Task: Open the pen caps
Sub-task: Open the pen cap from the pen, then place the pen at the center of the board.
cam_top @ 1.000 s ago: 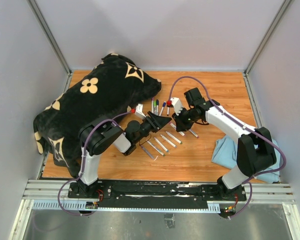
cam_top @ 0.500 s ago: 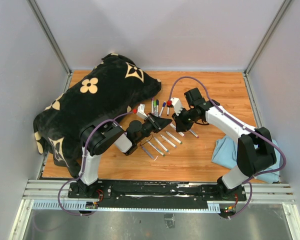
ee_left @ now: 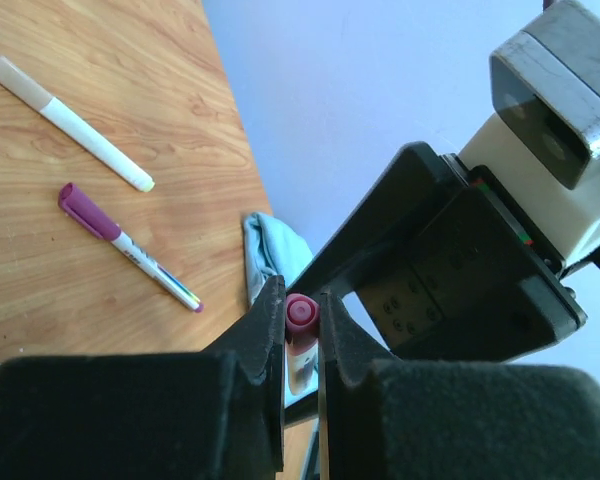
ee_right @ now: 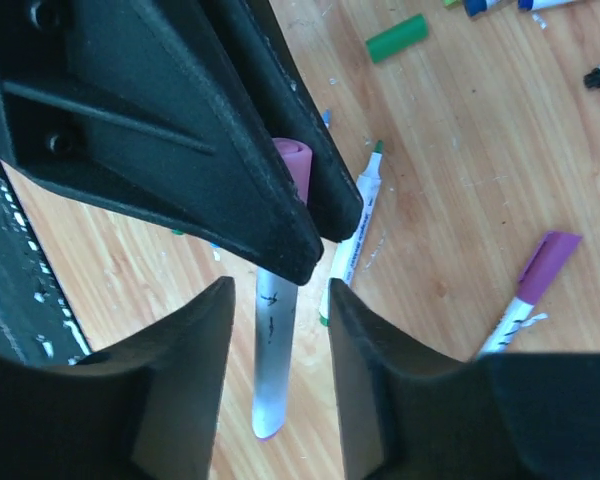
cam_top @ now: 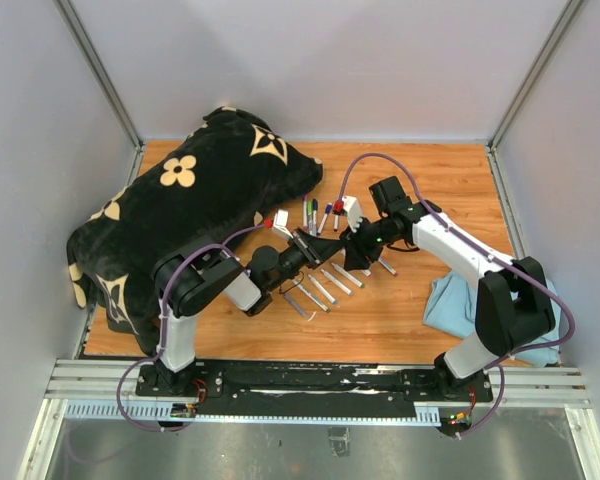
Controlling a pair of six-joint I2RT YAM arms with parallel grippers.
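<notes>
My left gripper [ee_left: 301, 318] is shut on a pink pen cap [ee_left: 301, 311] that sits on a grey marker. In the right wrist view the marker's barrel [ee_right: 273, 370] sticks out from under the left fingers [ee_right: 230, 170], with the pink cap [ee_right: 294, 166] showing between them. My right gripper [ee_right: 278, 300] is open, one finger on each side of the barrel and neither touching it. From above, the two grippers [cam_top: 310, 245] [cam_top: 358, 252] meet tip to tip over the table's middle. A purple-capped marker [ee_right: 540, 270] and a loose green cap [ee_right: 397, 37] lie on the wood.
A row of uncapped markers [cam_top: 325, 285] lies under the grippers, and several capped markers [cam_top: 315, 213] lie behind them. A large black flower-patterned cushion [cam_top: 190, 200] fills the left side. A blue cloth [cam_top: 460, 300] lies at the right.
The left gripper has shut on the marker's pink cap. The right gripper, shut on the barrel before, has opened and let it go.
</notes>
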